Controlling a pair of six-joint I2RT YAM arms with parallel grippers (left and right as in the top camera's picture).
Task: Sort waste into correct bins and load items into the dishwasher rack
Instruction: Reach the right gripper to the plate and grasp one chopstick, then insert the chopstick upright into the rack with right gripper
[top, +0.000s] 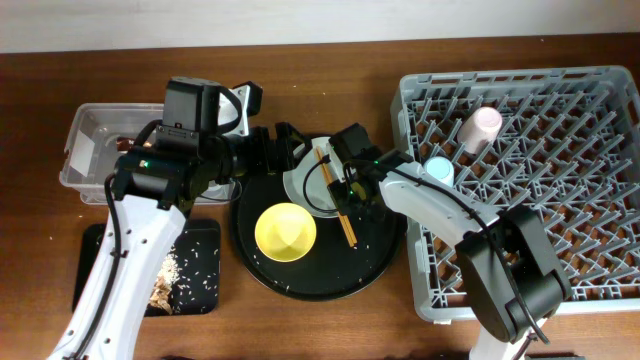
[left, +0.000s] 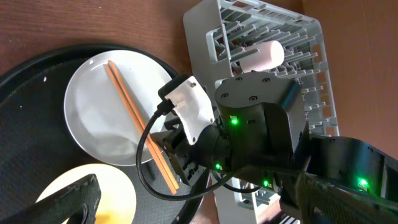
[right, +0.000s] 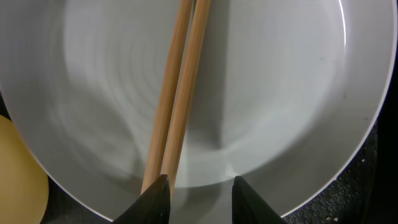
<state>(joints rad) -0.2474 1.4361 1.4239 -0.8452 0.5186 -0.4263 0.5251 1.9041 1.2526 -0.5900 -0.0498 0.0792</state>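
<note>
Right pincer part open over plate, gripping nothing; chopsticks under one fingertip. Left pincer wide open, empty.

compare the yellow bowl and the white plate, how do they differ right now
The yellow bowl is bright yellow, while the white plate is white and flatter. The plate has the wooden chopsticks lying across it; the bowl carries nothing. In the overhead view the bowl is fully visible, while the plate is partly hidden under the arms. Both rest on the round black tray, and neither is in the dishwasher rack yet.
</note>
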